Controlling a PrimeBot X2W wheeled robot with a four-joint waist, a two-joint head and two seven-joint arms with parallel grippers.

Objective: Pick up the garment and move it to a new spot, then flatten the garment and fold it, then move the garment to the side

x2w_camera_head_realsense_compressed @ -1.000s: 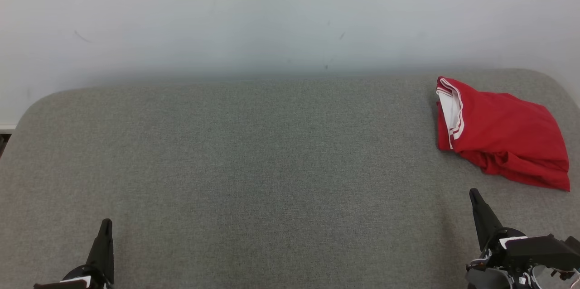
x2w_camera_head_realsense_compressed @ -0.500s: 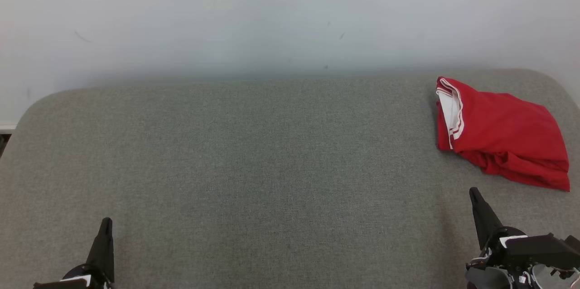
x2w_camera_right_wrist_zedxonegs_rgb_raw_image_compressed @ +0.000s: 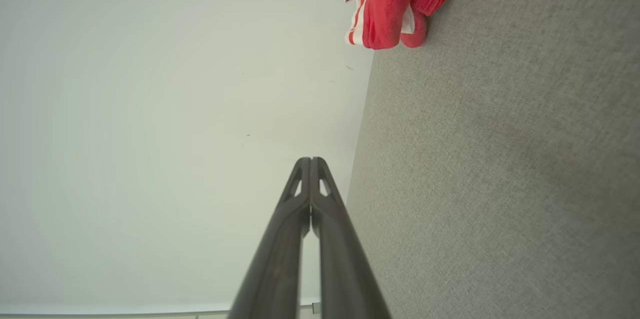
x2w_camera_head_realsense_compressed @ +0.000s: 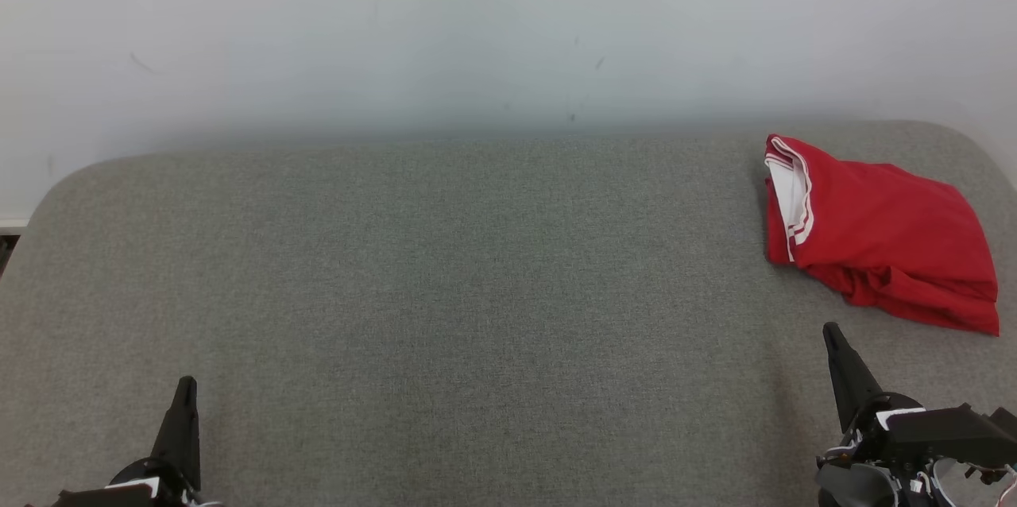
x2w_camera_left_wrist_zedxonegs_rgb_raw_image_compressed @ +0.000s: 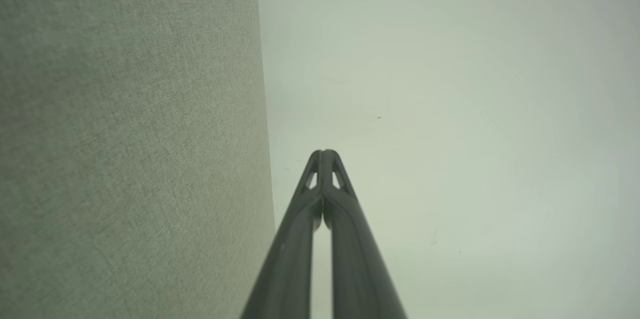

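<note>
Your left gripper and right gripper low over near table edge, fingers clenched empty, pointing at wall; red garment beyond right gripper.

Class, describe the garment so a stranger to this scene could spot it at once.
A grey fabric surface stretches before a pale wall. Near its far right corner lies the garment, loosely folded. It alone is bright red, with white striped trim.

Grey fabric surface with rounded corners, against a pale wall (faint dark scuffs)
</note>
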